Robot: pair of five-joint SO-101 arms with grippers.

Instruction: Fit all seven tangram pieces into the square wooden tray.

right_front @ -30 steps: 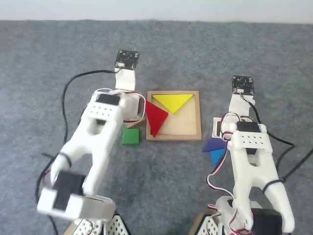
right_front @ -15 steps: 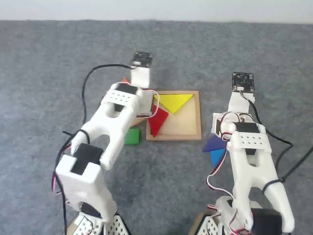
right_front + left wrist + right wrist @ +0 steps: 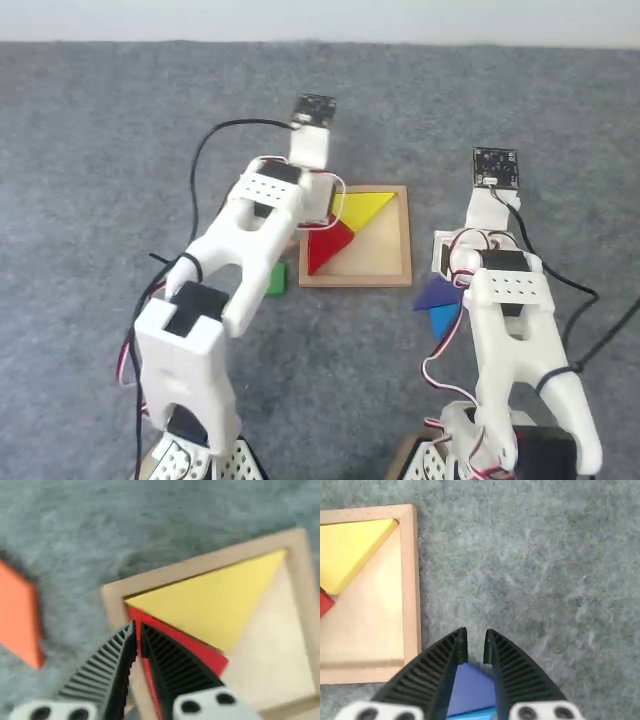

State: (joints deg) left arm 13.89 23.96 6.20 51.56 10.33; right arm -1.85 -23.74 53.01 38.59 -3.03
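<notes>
Grey carpet (image 3: 120, 120), wooden tray (image 3: 406, 235) between two arms.
Left gripper (image 3: 136, 630), jaws pressed together, tips at the red triangle (image 3: 322, 245), which lies in the wooden tray beside the yellow triangle (image 3: 362, 207); right gripper (image 3: 474, 637), barely ajar and empty, above a dark blue piece (image 3: 472, 687) outside.

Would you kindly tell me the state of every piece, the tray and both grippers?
wooden tray, partly filled
yellow triangle, in the tray
red triangle, in the tray
green square, on the carpet
orange piece, on the carpet
dark blue piece, on the carpet
light blue piece, on the carpet
left gripper, shut, at the red triangle
right gripper, slightly open, empty
</notes>
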